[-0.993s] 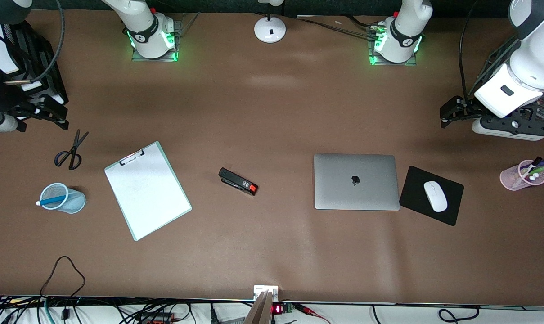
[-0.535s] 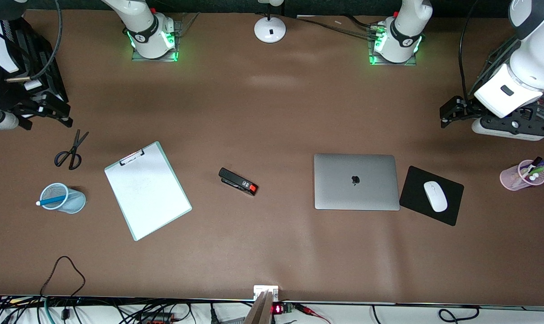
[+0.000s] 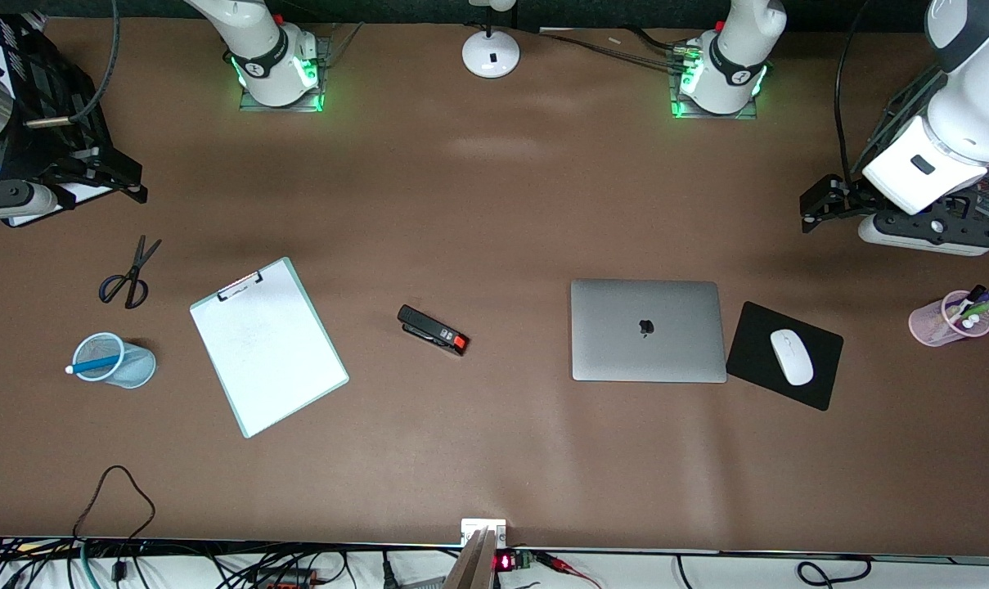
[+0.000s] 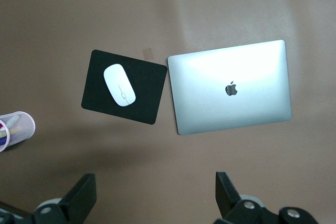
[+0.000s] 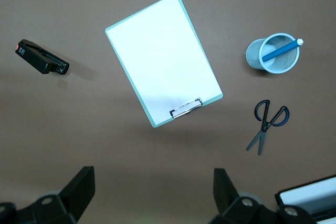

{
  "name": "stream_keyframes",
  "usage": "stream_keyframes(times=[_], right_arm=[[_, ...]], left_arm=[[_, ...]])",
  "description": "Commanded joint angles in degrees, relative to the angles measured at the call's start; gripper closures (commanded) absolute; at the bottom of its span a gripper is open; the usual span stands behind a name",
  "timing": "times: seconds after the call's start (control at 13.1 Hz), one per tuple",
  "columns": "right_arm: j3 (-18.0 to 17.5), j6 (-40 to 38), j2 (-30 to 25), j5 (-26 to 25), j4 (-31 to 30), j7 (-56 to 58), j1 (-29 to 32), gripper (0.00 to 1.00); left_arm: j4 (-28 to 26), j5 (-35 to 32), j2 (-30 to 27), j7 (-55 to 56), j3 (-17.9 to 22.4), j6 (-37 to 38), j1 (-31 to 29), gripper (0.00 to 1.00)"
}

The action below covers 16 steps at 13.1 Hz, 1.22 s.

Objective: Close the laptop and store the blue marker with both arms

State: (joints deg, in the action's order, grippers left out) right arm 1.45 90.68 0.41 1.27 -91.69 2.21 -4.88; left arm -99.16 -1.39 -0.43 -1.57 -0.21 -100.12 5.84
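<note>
- On the counter [image 3: 494, 204], toward the left arm's end, the laptop [image 3: 648, 330] lies shut with its logo up; a black mouse pad [image 3: 756, 343] carrying a white mouse [image 3: 791, 357] touches its corner.
- At about 9 o'clock from the laptop in the front view, well apart, sits a black stapler [image 3: 432, 330], then a white clipboard [image 3: 268, 345] with nothing on it.
- Near the right arm's end, a pale blue mesh cup [image 3: 126, 362] holds the blue marker [image 3: 96, 364], its white cap over the rim.
- At about 12 o'clock from that cup lie black scissors [image 3: 130, 274].
- A pink cup [image 3: 944, 321] of pens stands at the left arm's end.
- The left gripper [image 4: 155, 195] hangs open, holding nothing, above bare counter near the laptop.
- The right gripper [image 5: 152, 192] hangs open and empty above bare counter beside the clipboard.
</note>
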Motion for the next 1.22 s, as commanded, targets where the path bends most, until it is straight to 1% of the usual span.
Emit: stream_keyframes(times=[0.0, 0.31, 0.53, 0.69, 1.15], right_arm=[[-0.5, -0.8, -1.1, 0.6, -0.8, -0.2, 0.1, 0.00], [-0.4, -0.8, -1.3, 0.0, -0.9, -0.1, 0.2, 0.00], [-0.4, 0.0, -1.3, -0.7, -0.9, -0.1, 0.1, 0.00], [-0.5, 0.5, -1.2, -2.1, -0.9, -0.7, 0.0, 0.00], [-0.3, 1.7, -0.7, -2.2, -0.8, -0.9, 0.6, 0.00]], left_arm=[[0.8, -1.3, 0.1, -1.2, -0.1, 0.8, -0.2, 0.00], [0.7, -1.2, 0.1, -1.0, -0.1, 1.0, -0.3, 0.00], [1.3, -1.2, -0.1, -1.1, -0.5, 5.6, -0.3, 0.00], [1.6, -1.2, 0.0, -1.0, -0.6, 5.9, -0.2, 0.00], [2.0, -1.3, 0.8, -1.0, -0.2, 5.8, -0.3, 0.00]])
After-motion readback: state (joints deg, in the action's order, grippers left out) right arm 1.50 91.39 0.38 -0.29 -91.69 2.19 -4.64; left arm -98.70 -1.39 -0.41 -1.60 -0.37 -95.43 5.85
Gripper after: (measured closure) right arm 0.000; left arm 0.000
